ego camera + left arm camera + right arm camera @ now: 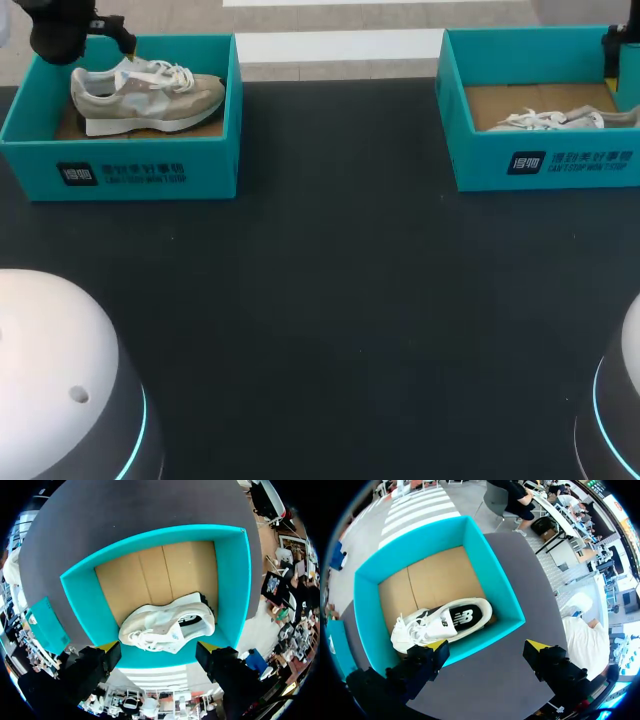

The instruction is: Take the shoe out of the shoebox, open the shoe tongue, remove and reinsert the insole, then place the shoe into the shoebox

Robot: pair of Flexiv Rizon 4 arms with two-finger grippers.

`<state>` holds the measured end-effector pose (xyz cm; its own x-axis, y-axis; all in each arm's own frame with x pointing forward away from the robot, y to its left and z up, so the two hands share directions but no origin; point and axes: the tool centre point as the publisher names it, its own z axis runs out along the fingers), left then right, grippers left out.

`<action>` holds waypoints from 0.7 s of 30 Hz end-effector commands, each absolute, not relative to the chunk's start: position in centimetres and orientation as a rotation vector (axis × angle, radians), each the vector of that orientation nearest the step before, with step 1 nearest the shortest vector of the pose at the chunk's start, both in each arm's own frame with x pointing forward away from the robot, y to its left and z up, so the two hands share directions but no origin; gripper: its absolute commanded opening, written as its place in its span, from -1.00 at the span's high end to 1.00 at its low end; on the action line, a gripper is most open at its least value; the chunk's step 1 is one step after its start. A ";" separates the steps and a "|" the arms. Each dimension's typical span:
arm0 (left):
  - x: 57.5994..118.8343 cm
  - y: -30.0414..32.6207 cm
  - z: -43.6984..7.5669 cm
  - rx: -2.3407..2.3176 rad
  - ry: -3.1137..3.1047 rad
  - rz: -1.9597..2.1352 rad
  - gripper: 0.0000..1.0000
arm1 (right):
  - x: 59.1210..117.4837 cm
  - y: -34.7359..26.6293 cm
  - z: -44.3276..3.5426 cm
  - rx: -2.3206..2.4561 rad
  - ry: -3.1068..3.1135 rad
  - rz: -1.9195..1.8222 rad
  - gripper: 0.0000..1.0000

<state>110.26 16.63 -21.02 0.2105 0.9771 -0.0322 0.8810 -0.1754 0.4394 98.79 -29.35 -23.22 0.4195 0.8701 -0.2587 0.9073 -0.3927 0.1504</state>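
Left shoe [148, 95]: in left shoebox [120, 170], counter's [330, 300] 10 o'clock. Right shoe [555, 120]: in right shoebox [545, 160], 2 o'clock. My left end effector [159, 647] and right end effector [487, 645]: fingers spread, empty, above the boxes. Progress: seemingly nothing done; every step remains.

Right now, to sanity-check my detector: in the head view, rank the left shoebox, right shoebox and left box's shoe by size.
Left shoebox and right shoebox look alike; the right runs off the view's edge, so unranked.
Smallest: grey shoe.

A dark grey matte table [340, 300] fills the head view
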 end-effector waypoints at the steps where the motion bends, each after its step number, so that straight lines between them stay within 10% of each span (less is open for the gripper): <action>1: 109.6 16.7 -20.9 2.125 1.731 0.378 -1.00 | 98.8 -29.4 -23.2 2.411 1.548 -0.199 -1.00; 21: 117.9 21.4 -22.7 2.200 1.914 0.330 -1.00 | 98.8 -29.4 -23.2 2.411 1.548 -0.199 -1.00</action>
<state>114.90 21.38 -22.52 0.1330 0.9905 0.0349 0.9212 -0.1365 0.3644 98.79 -29.34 -23.22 0.4193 0.8701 -0.2589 0.9074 -0.3925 0.1503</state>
